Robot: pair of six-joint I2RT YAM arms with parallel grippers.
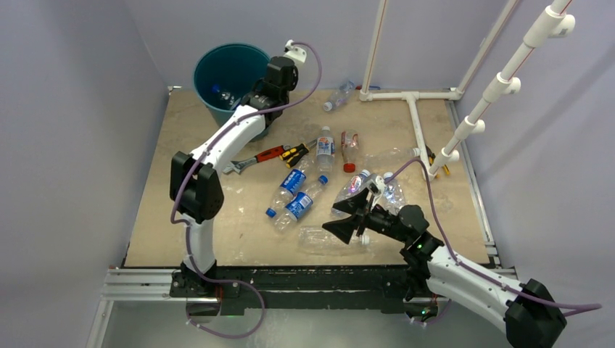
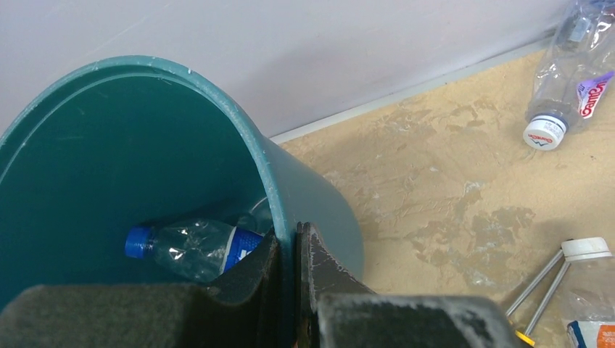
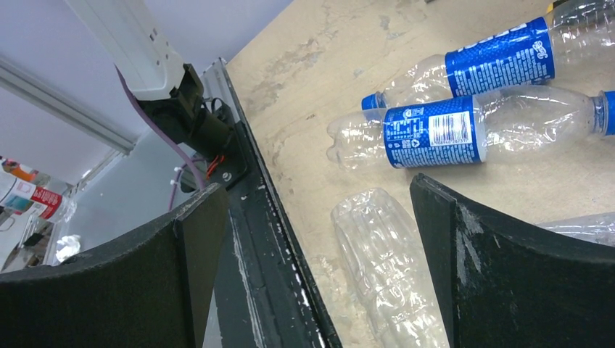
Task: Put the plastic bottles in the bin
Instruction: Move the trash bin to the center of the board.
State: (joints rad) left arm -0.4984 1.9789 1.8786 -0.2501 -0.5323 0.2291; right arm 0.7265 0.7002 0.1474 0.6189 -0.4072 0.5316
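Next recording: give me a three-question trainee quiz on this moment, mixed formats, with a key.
1. True or false: the right end effector is shut on a bottle.
2. Fill in: the left end effector, beside the rim of the bin, is ____.
3. What does the right end effector hover over?
A. red-handled wrench
B. unlabelled clear bottle
C. screwdriver
Key: 1 false; 2 shut; 3 B

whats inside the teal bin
A crumpled clear bottle with blue cap and label lies on the bottom, a second clear bottle behind it. The bin wall and left gripper cover the rest.
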